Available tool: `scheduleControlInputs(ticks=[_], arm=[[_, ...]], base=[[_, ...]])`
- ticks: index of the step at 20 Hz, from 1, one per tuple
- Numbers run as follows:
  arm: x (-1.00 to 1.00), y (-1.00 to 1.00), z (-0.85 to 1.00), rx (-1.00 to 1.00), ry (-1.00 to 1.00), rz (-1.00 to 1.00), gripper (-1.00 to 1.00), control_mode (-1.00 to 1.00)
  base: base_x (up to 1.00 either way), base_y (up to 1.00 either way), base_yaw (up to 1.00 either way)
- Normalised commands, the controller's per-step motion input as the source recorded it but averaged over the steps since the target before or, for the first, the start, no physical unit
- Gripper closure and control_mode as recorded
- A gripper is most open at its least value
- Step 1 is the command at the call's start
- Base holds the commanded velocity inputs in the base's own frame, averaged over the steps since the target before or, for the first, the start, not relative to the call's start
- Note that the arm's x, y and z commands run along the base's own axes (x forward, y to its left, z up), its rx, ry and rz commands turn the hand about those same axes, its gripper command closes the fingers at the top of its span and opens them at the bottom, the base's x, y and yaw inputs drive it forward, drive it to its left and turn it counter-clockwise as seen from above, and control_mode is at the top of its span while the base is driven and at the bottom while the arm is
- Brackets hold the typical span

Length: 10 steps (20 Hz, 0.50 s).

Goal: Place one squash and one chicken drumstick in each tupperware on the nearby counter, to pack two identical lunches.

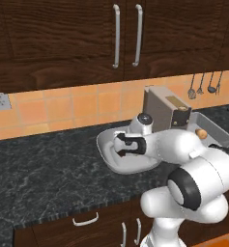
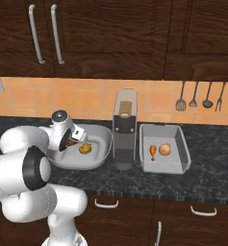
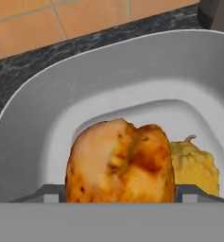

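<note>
Chicken drumstick (image 3: 120, 163), lower centre of the hand view, held between the tool's (image 2: 71, 141) wide-set jaws above the white tupperware (image 3: 33, 142); yellow squash (image 3: 194, 168) lies beside it.

White arm folded forward, hand low, gripper closed around a chicken drumstick.

The arm rises from the base, bends at a bulky dark-ringed elbow, then reaches forward and down. Its gripper (image 2: 71, 141) points downward in the right base view; in the left base view the gripper (image 1: 120, 146) shows as a dark block at the end of the white wrist. In the hand view the chicken drumstick (image 3: 120, 161) sits between the wide-set finger tips (image 3: 50, 195), pressed against both.
</note>
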Motion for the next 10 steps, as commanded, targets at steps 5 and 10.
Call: scheduleControlInputs(ticks=[5,10], arm=[[0.32,0.14,0.10,0.00,-0.03,0.00,-1.00,-1.00],[0.35,0.09,0.00,0.00,-0.03,-0.01,-1.00,-1.00]], base=[[0.00,0.00,0.00],[0.00,0.00,0.00]])
